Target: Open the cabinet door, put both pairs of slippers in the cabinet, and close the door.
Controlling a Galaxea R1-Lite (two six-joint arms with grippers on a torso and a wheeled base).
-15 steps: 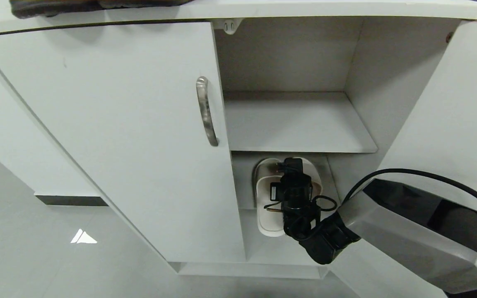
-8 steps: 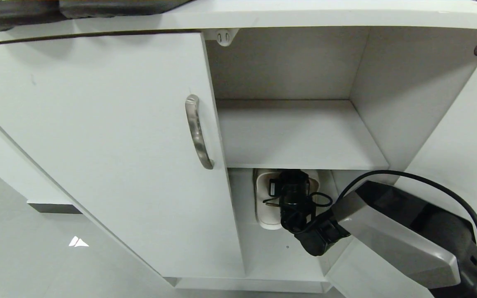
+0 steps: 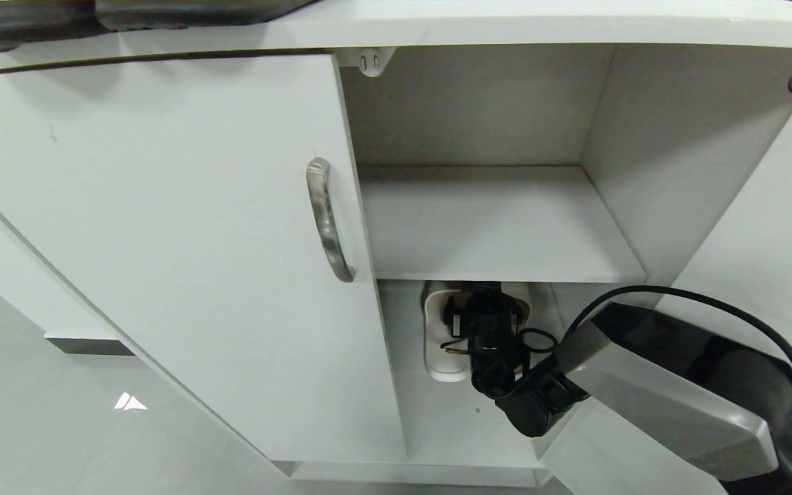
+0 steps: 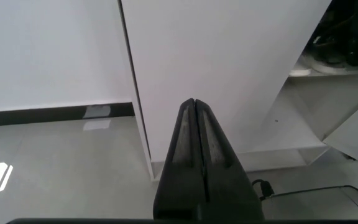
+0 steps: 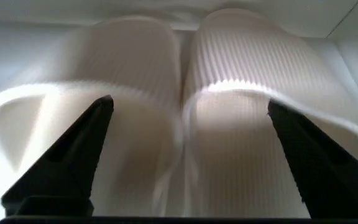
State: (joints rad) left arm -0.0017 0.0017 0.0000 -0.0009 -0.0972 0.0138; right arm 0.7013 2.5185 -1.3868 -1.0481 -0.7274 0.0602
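The cabinet (image 3: 643,151) has its right door (image 3: 767,227) swung open and its left door (image 3: 162,240) shut. One pair of white slippers (image 5: 241,68) lies side by side and touching on a low shelf in the lower compartment, under the upper shelf (image 3: 492,220), toes toward the far wall. Judged from that, this pair is already in place.

The right tool (image 5: 189,107) reaches into that compartment with its fingers spread wide, one on each outer side of the pair, gripping nothing. The left tool (image 4: 194,109) is closed with nothing between its fingers, out in front of the shut door and pointing roughly level.

The slippers look like light moulded foam: soft, springy, with ribbed straps, and not fragile. They would probably squash under a hard pinch and slide easily on the smooth shelf. The best hold is likely across the two inner walls where the slippers meet, or over both straps at once, so the pair moves as one.

A dark thing (image 3: 128,10) lies on the cabinet top; I cannot tell what it is.
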